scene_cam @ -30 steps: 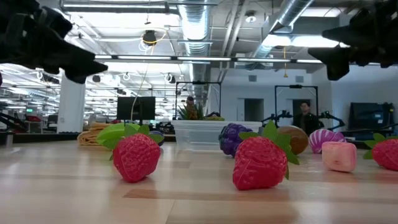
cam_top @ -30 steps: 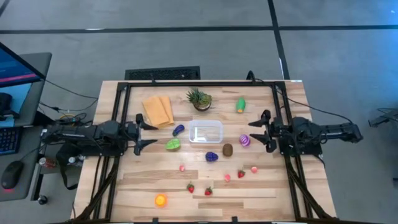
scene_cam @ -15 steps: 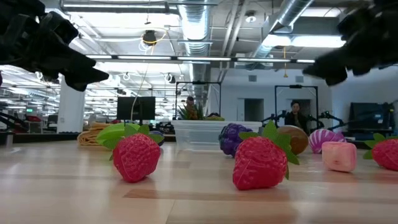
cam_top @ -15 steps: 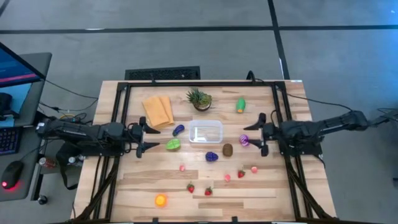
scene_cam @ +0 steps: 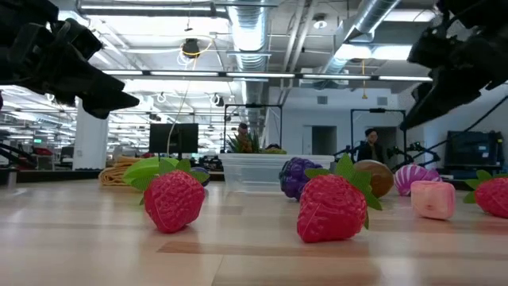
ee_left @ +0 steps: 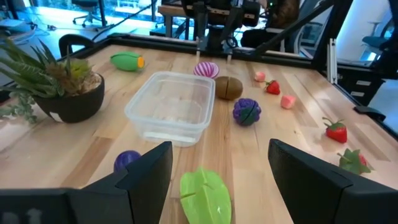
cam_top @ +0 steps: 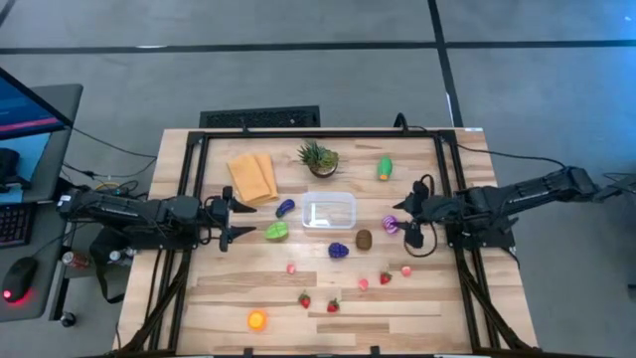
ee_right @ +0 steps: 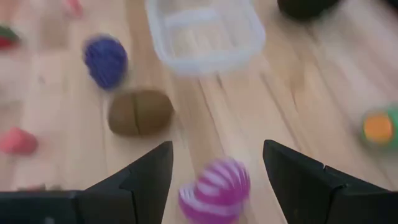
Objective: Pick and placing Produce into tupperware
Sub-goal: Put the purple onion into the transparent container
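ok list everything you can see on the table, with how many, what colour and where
tupperware: 1, clear, mid-table, empty
plant: 1, green, dark pot, far side
cloth: 1, yellow-orange, far left
green leaf: 1, left of tupperware
purple fruit: 3, one left of tupperware, one in front, striped one right
brown fruit: 1, near tupperware
green-orange vegetable: 1, far right
orange fruit: 1, near edge
strawberries: several, red, near side
left gripper: open, by leaf
right gripper: open, over striped fruit

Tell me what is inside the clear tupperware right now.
Nothing: the tupperware is empty, and its clear floor shows bare in the left wrist view. All the produce lies outside it on the table. Nothing covers it, so no part of the inside is hidden.
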